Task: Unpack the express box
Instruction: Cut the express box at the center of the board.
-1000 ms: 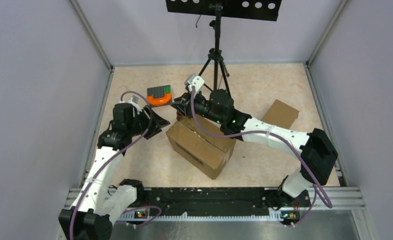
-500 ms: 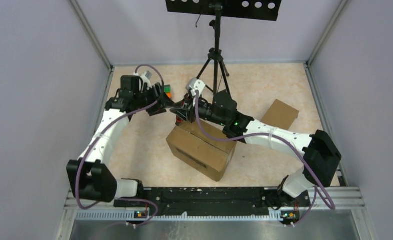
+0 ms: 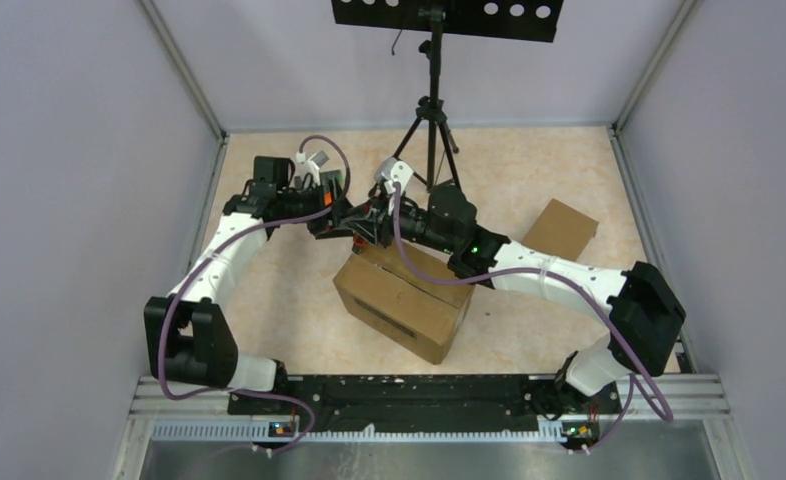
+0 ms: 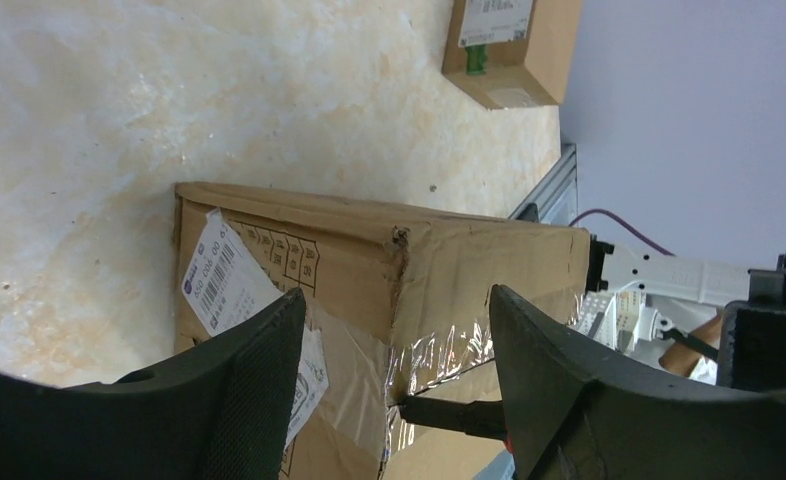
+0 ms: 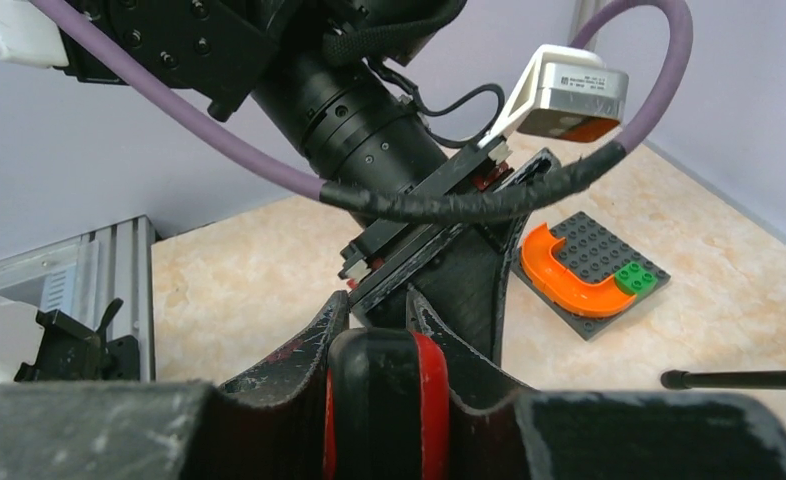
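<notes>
The express box point(image 3: 401, 295) is a brown carton taped shut, lying mid-table. In the left wrist view its taped seam and white label point(image 4: 219, 275) show in the lower middle. My right gripper point(image 3: 371, 226) hovers over the box's far end, shut on a red-and-black cutter point(image 5: 384, 400). The cutter's dark blade point(image 4: 449, 415) touches the shiny tape at the seam. My left gripper point(image 3: 335, 222) sits just left of the right one, open, its jaws point(image 4: 397, 300) straddling the box corner with nothing held.
A smaller cardboard box point(image 3: 561, 228) lies at the right. A grey brick plate with an orange arch point(image 5: 594, 260) lies behind the left arm. A black tripod point(image 3: 431, 120) stands at the back, one leg point(image 5: 739, 379) reaching near the grippers.
My left arm swung from the box's left side up and right to its far end, meeting the right gripper, its jaws widening. The right gripper barely moved with the cutter.
</notes>
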